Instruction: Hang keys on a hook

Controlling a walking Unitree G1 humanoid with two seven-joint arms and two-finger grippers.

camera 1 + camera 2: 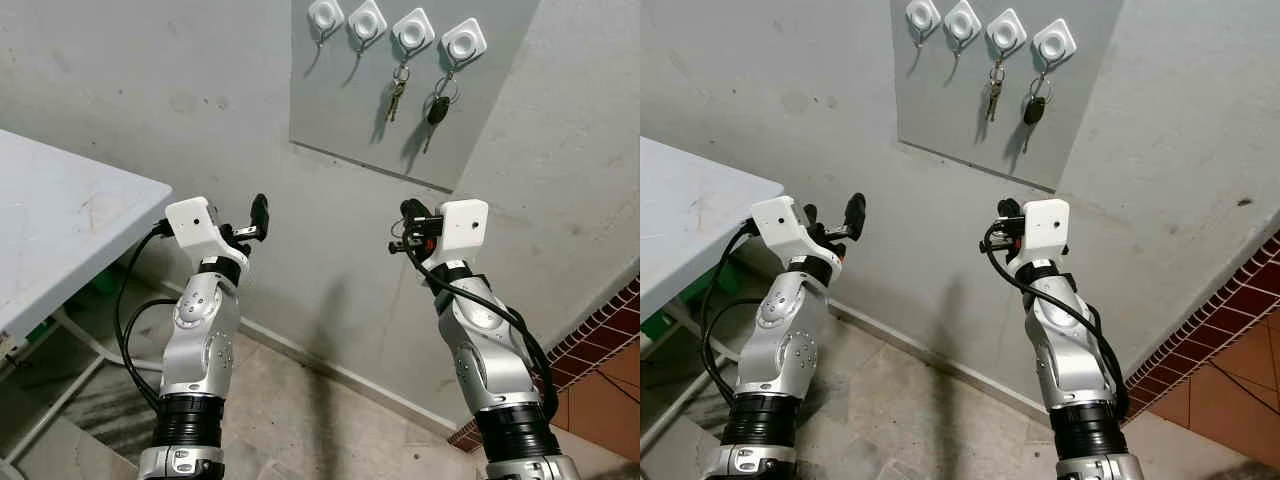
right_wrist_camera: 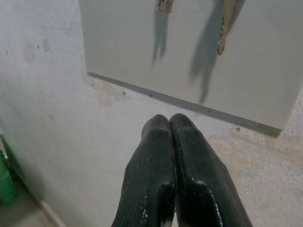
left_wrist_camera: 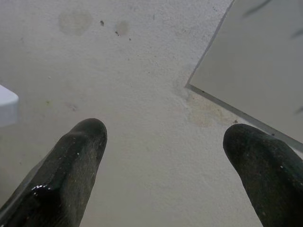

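Note:
A grey panel (image 1: 340, 110) on the wall carries a row of white hooks (image 1: 367, 20). A bunch of silver keys (image 1: 397, 95) hangs from the third hook (image 1: 413, 30). A black-headed key (image 1: 437, 108) hangs from the fourth hook (image 1: 464, 40). The two hooks on the left are bare. My left gripper (image 3: 165, 156) is raised below and left of the panel, open, with nothing between its fingers (image 3: 78, 151). Below the panel's lower right part, my right gripper (image 2: 169, 124) points at the wall, shut and holding nothing. The tip of a hanging key (image 2: 222, 33) shows in the right wrist view.
A white table (image 1: 60, 220) stands at the left with metal legs (image 1: 70, 330) and a green object (image 1: 100, 285) beneath it. The concrete wall meets the floor along a pale skirting (image 1: 330, 365). Red brick paving (image 1: 600, 340) lies at the right.

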